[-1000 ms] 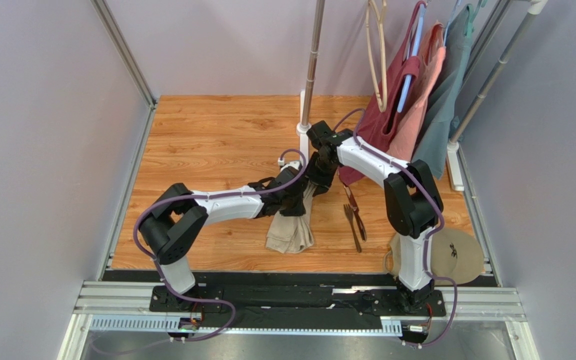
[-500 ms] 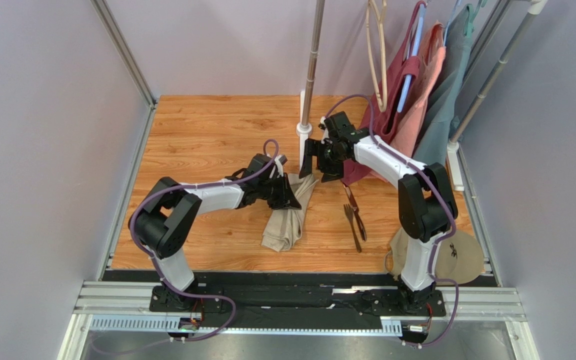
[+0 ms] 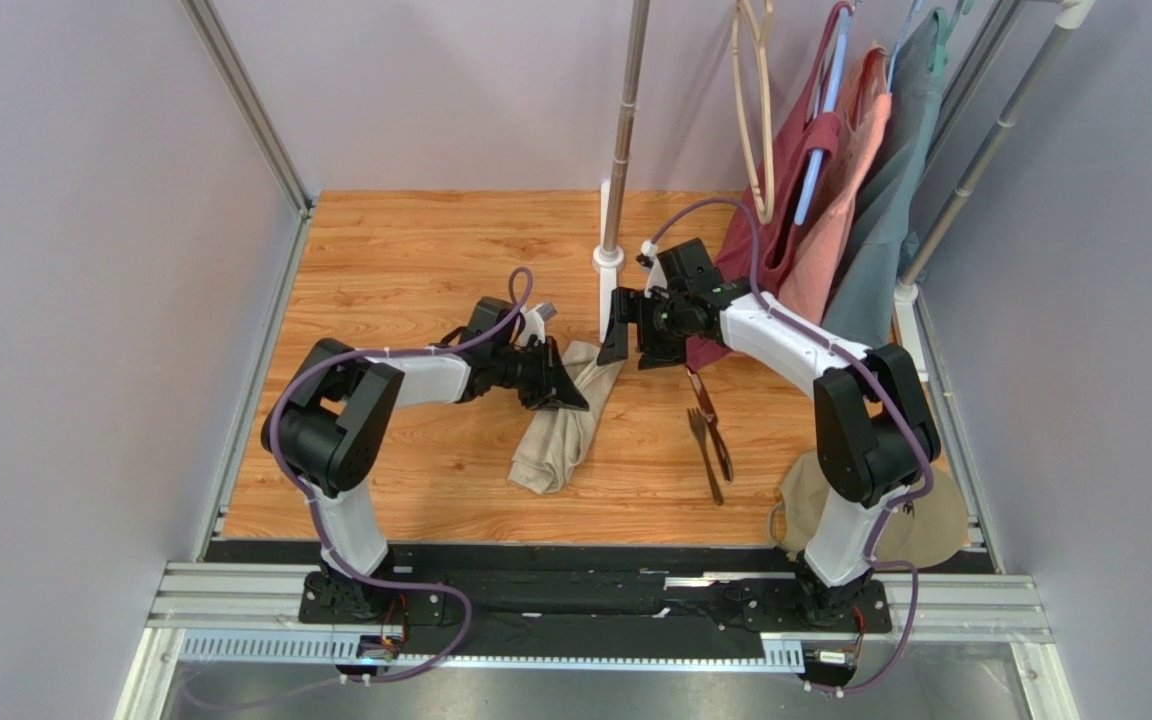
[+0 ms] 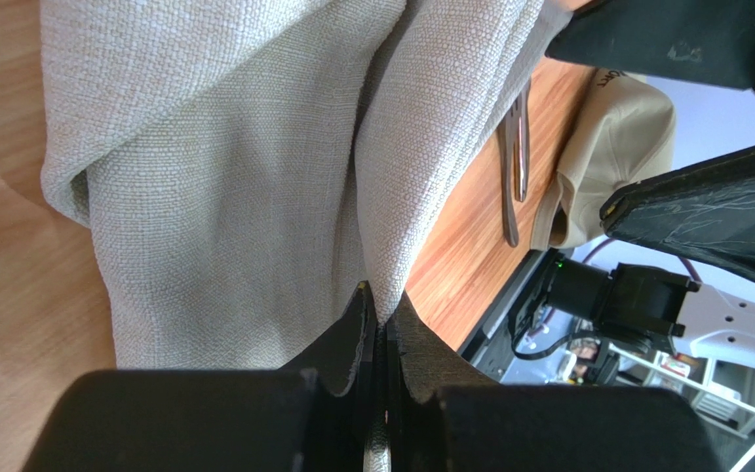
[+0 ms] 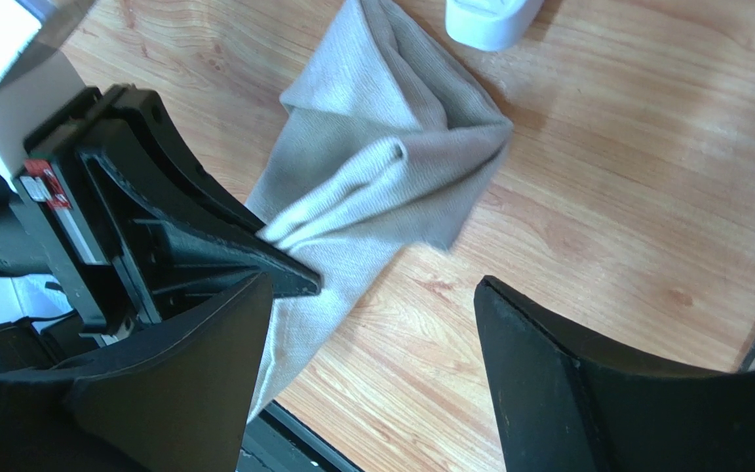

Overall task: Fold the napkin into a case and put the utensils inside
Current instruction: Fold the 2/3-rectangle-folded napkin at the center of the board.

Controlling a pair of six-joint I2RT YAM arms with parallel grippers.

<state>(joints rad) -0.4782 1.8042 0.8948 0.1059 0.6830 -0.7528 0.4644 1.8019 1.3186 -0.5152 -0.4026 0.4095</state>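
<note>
Around the middle of the table (image 3: 417, 255), the napkin (image 3: 555, 435) is just a bunched, crumpled strip of beige cloth. It isn't folded into anything that could hold cutlery, and nothing is tucked in it. Its middle is lifted a bit and pinched by the left end effector (image 3: 582, 399), with the jaws clamped tight on a fold. The left wrist view shows the fabric squeezed right between the black fingers (image 4: 352, 329). The near end of the napkin lies slack on the wood.

The right end effector (image 3: 624, 327) hangs just past the far end, jaws spread wide and holding nothing. Its own camera looks down at the napkin and the left end effector between them.

The utensils (image 3: 708, 435) lie together on bare wood to the right of the napkin, near it but not touching. Further right, at the near corner, there's a round tan disc (image 3: 928, 510), partly hidden by the right arm. Maroon, salmon and grey-teal garments (image 3: 823, 210) hang at the far right.
</note>
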